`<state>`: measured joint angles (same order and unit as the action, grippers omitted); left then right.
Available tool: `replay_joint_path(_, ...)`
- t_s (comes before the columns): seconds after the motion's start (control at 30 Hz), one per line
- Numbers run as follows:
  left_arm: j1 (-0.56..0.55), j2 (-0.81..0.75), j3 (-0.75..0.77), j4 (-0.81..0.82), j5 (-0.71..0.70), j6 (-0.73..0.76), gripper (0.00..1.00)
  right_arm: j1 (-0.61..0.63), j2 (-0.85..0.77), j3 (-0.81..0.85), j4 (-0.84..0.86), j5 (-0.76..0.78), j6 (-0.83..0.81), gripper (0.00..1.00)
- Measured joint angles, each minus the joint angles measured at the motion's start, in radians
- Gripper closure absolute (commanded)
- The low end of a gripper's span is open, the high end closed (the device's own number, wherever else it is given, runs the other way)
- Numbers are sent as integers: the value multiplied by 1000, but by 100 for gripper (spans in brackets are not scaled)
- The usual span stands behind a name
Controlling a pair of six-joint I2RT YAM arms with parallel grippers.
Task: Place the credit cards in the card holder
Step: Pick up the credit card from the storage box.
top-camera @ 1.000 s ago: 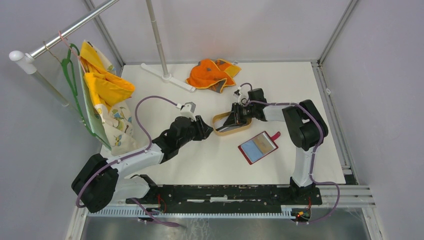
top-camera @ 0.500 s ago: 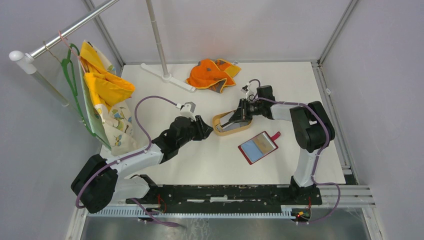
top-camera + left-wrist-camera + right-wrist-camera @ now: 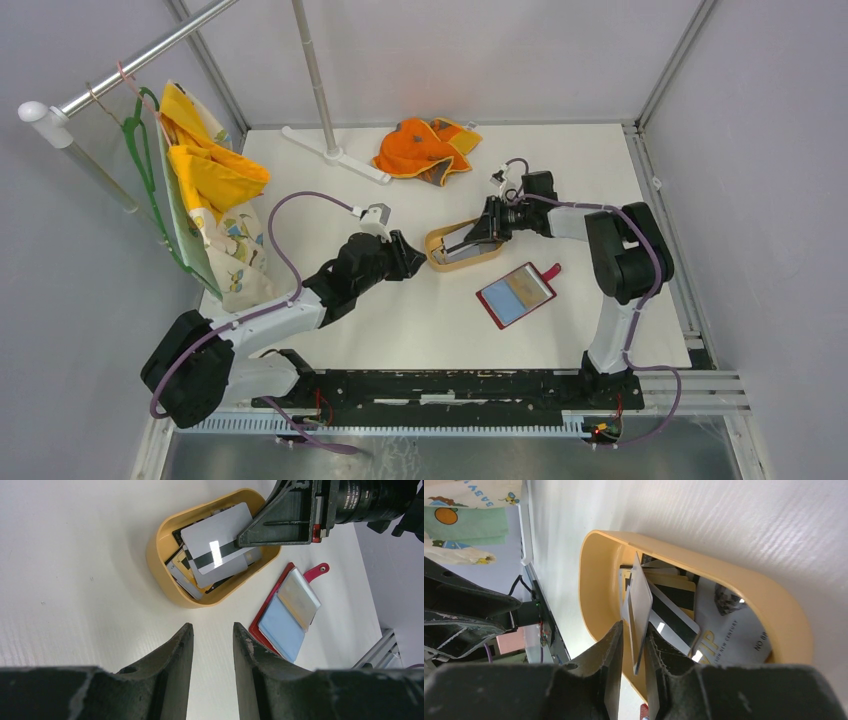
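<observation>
Several credit cards (image 3: 200,577) lie in a tan oval tray (image 3: 160,555). One grey card with a dark stripe (image 3: 215,537) is tipped up out of the pile. In the right wrist view this card (image 3: 640,600) stands edge-on between the fingers of my right gripper (image 3: 634,627). It leans on the right finger and a gap shows at the left finger, so the jaws are open. The red card holder (image 3: 516,295) lies open on the table right of the tray, pale blue inside. My left gripper (image 3: 212,627) hovers open and holds nothing, just left of the tray.
An orange cloth (image 3: 424,148) lies at the back of the table. A white stand base (image 3: 335,155) and its pole rise at the back left. Clothes on a green hanger (image 3: 205,190) hang at the left edge.
My right wrist has drawn back to the right from over the tray, its fingers still reaching into it. The striped card now stands tipped up. The left arm has not moved.
</observation>
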<state>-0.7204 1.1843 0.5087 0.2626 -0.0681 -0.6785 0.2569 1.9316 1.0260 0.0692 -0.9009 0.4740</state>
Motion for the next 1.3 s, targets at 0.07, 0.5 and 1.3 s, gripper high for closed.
replay_joint_path(0.07, 0, 0, 0, 0, 0, 0, 58, -11, 0, 0, 0, 0, 1, 73)
replay_joint_path(0.5, 0, 1, -4, 2, 1, 0, 58, -49, -1, -47, 128, -34, 117, 71)
replay_joint_path(1.3, -6, 27, -8, 31, 18, -1, 59, 135, 72, 61, 50, 93, 68, 62)
